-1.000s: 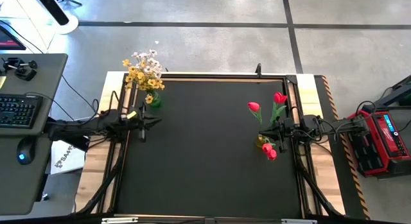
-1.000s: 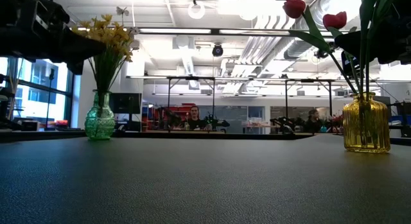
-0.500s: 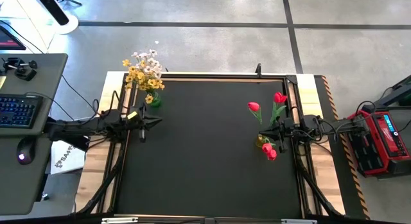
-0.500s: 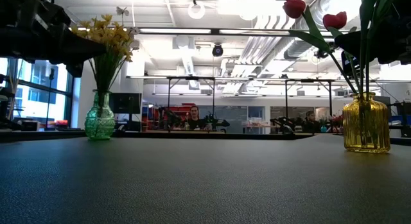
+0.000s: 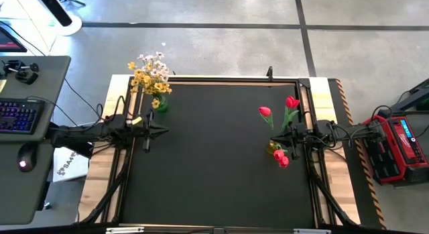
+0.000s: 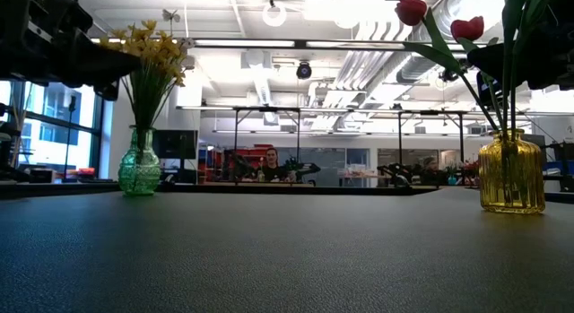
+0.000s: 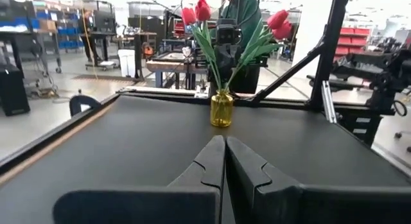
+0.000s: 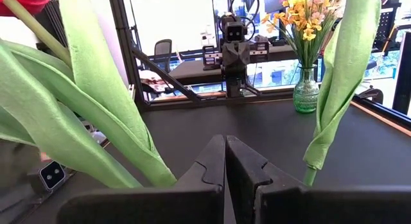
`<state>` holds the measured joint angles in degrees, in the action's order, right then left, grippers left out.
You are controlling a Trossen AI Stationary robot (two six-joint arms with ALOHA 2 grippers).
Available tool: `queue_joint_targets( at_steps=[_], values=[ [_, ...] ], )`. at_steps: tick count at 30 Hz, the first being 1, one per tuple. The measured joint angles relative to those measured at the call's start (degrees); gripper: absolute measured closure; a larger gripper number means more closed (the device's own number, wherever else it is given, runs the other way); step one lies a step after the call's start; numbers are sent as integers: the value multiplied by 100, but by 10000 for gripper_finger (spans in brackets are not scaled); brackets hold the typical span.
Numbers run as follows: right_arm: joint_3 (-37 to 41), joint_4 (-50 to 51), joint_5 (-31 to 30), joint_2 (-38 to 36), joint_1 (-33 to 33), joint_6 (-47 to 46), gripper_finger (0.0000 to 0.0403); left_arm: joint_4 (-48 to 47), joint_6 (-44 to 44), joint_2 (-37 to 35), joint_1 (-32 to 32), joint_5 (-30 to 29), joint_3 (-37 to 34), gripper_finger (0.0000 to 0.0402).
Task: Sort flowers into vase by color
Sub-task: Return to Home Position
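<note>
A green glass vase (image 5: 161, 105) (image 6: 139, 169) (image 8: 306, 95) stands on its base near the table's far left corner. It holds yellow daffodil-like blooms (image 6: 152, 44) and small white blossoms (image 5: 158, 58). A yellow glass vase (image 6: 511, 174) (image 7: 221, 108) stands near the right edge with red tulips (image 5: 266, 112) (image 7: 196, 12) in it. My left gripper (image 5: 149, 131) (image 7: 225, 144) hovers shut just near of the green vase. My right gripper (image 5: 285, 137) (image 8: 225, 144) is shut beside the yellow vase, with green tulip leaves (image 8: 83, 108) on both sides of it.
The black mat (image 5: 214, 167) stretches between the two vases, framed by a raised rim (image 5: 201, 78). A desk with a keyboard (image 5: 17, 117) stands off the table's left, a red case (image 5: 395, 147) off its right. A person (image 6: 272, 165) sits in the room beyond.
My left arm has shifted slightly beside the green vase. Both vases and their flowers have stayed where they were.
</note>
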<state>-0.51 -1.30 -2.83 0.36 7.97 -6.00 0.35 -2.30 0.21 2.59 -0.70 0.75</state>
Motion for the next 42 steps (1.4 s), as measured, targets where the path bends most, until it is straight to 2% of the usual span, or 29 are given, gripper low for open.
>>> queue_joint_targets(
  at_steps=[42],
  values=[
    [0,0,0,0,0,0,403,34,91,107,0,-16,-4,401]
  ],
)
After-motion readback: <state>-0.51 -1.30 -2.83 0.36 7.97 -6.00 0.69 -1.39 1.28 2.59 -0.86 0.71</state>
